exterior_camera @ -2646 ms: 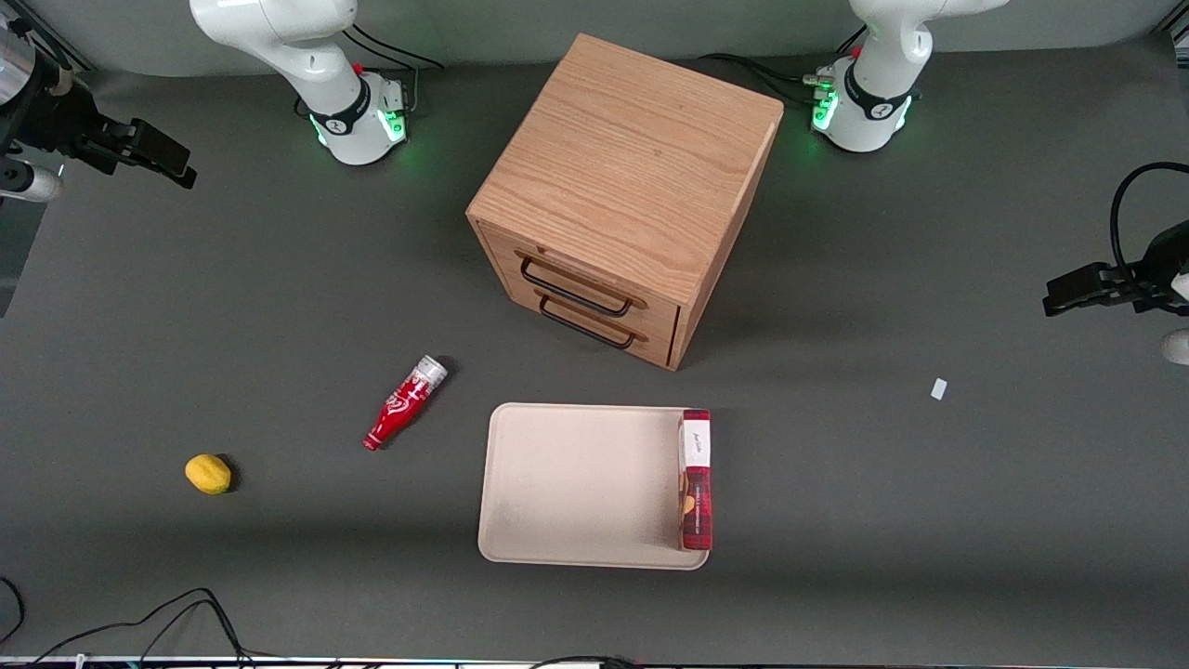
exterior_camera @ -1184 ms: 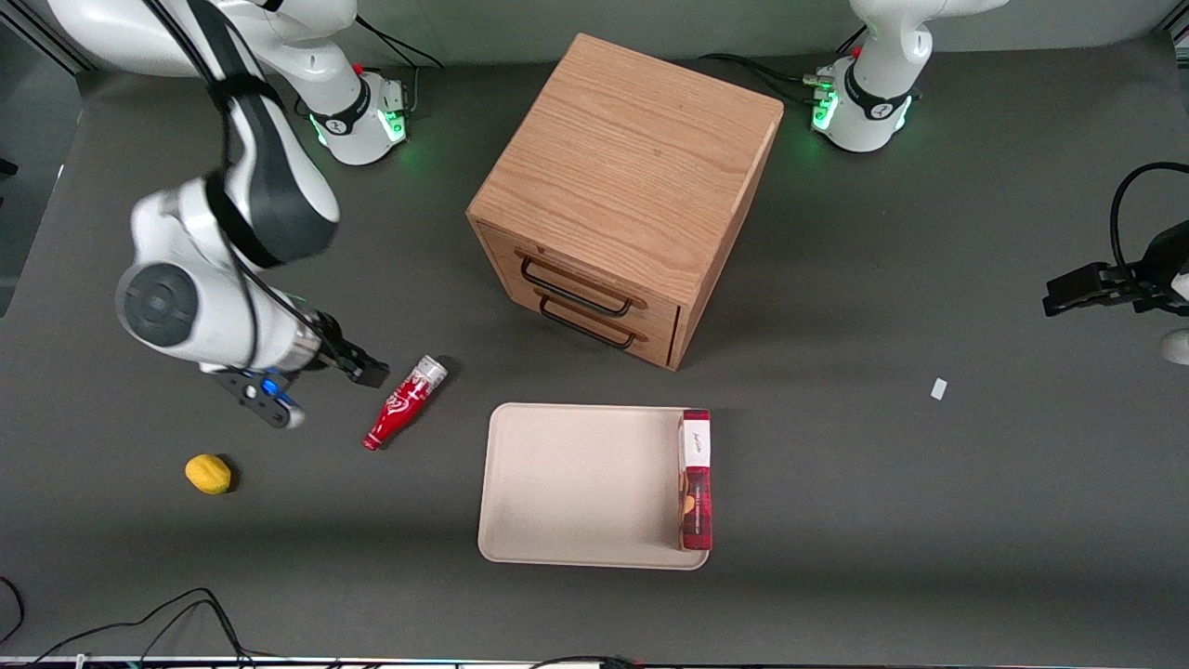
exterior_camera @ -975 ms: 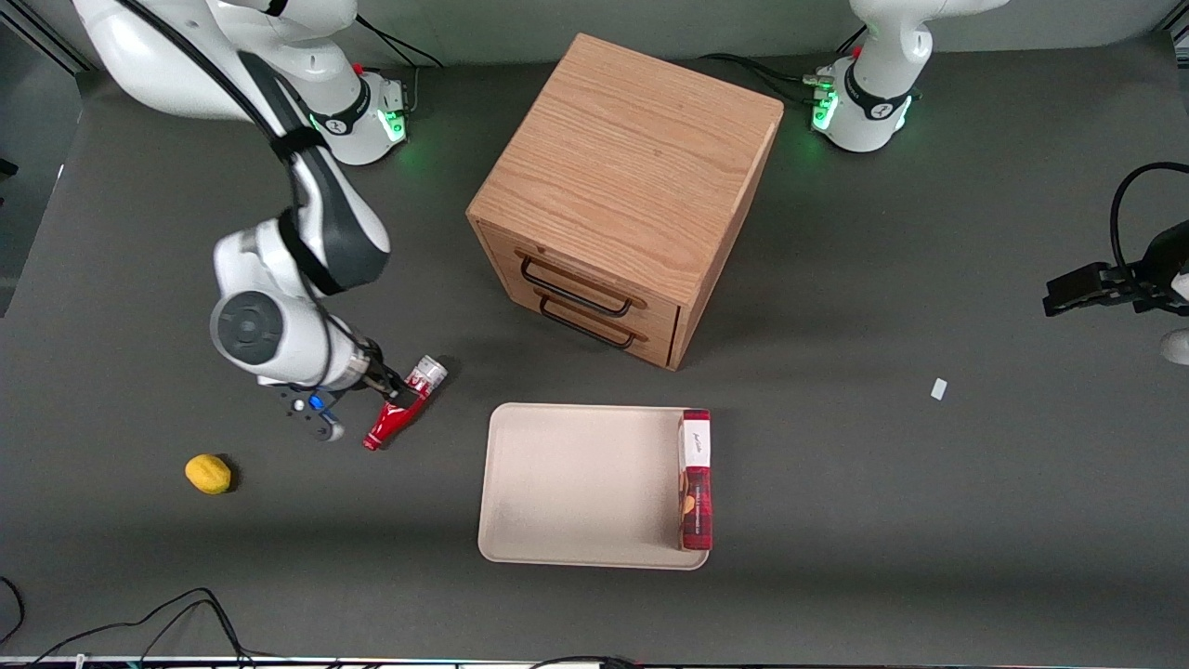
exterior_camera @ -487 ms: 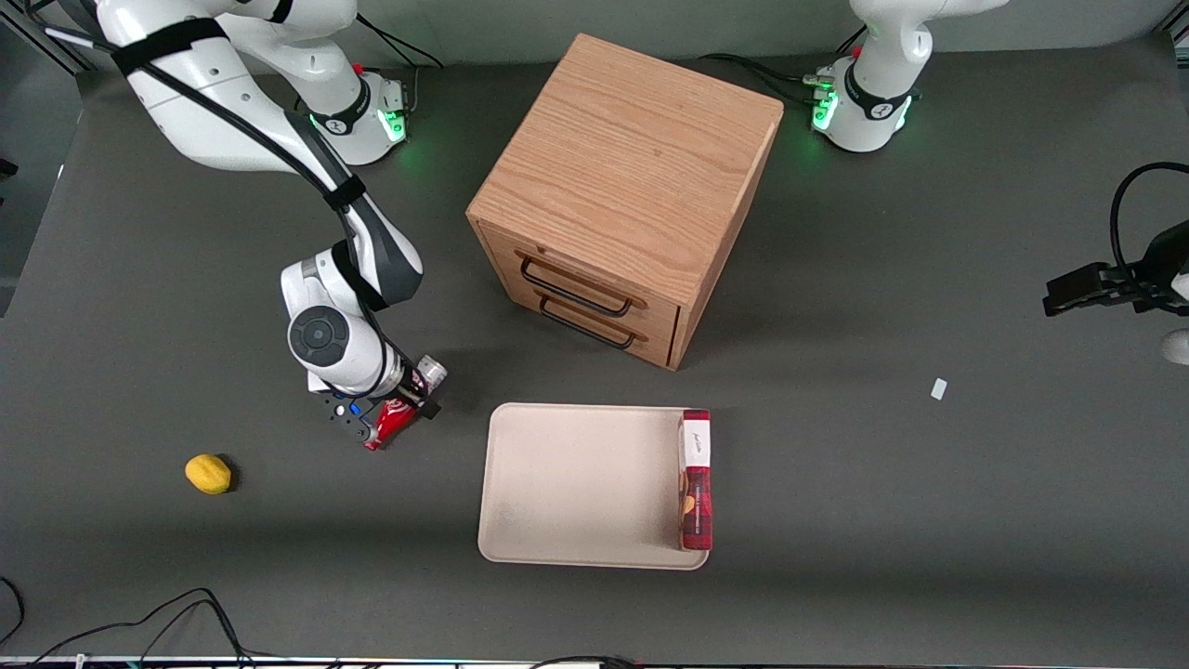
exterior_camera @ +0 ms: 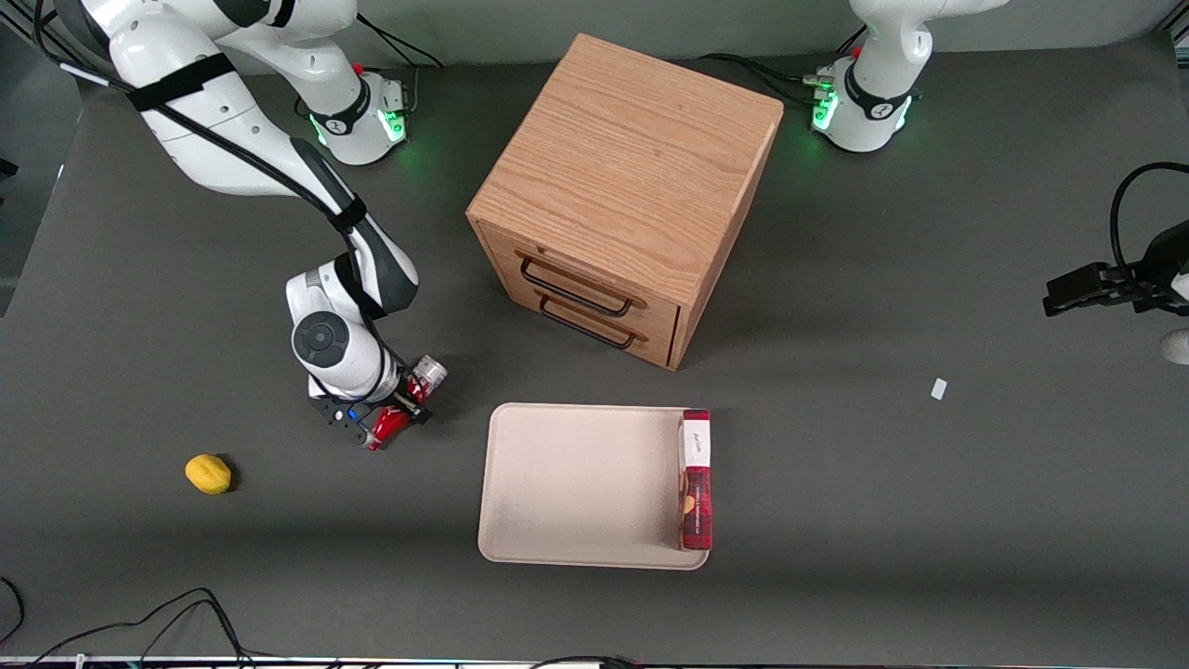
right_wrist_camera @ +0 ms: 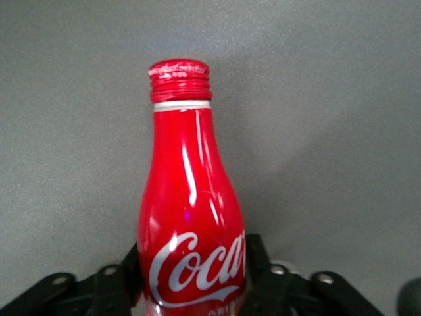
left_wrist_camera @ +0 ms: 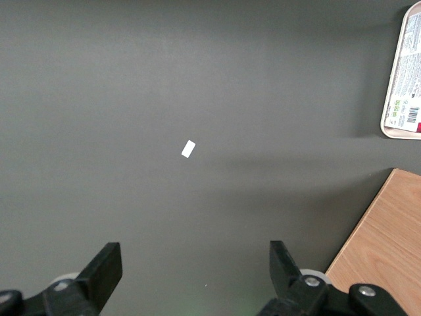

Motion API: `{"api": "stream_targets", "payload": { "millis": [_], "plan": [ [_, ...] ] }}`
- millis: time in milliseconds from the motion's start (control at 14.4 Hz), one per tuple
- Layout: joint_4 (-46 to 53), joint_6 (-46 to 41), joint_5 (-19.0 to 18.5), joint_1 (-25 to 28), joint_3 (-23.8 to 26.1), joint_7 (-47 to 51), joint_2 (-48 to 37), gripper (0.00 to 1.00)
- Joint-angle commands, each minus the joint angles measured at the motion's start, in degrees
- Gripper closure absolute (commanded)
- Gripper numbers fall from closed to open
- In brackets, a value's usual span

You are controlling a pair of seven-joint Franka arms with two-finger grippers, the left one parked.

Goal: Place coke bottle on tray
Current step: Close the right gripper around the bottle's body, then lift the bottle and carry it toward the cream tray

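Note:
The coke bottle (exterior_camera: 387, 426), slim and red with white swirl lettering, lies on the dark table mat, beside the tray toward the working arm's end. My right gripper (exterior_camera: 400, 405) is down over its middle. In the right wrist view the coke bottle (right_wrist_camera: 187, 197) fills the space between the black fingers (right_wrist_camera: 266, 273), which are still closing around it. The beige tray (exterior_camera: 576, 483) lies flat, nearer the front camera than the wooden cabinet.
A red-and-white box (exterior_camera: 696, 478) lies along the tray's edge toward the parked arm. The wooden drawer cabinet (exterior_camera: 622, 186) stands mid-table. A yellow lemon (exterior_camera: 208, 473) sits toward the working arm's end, and a small white scrap (exterior_camera: 938, 388) toward the parked arm's.
The right arm came in from the table's end, swung over the coke bottle and lowered onto it. In the last half second it settled slightly and its fingers began to close on the bottle.

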Motion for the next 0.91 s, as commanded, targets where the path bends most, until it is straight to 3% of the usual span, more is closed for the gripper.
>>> {"api": "stream_targets", "payload": {
  "millis": [0, 209, 487, 696, 835],
  "plan": [
    [0.7, -0.1, -1.9, 0.2, 0.1, 0.9, -0.7, 1.0],
    [2.3, -5.0, -2.0, 0.2, 0.3, -0.6, -3.4, 1.0],
    [12.6, -23.3, -0.9, 0.4, 1.4, -12.6, -10.0, 1.0],
    [28.6, -36.8, 4.9, 0.6, 1.8, -25.7, -9.2, 1.0],
    [38.7, -41.4, 8.8, 0.9, 1.8, -32.3, -6.3, 1.0]
  ]
}}
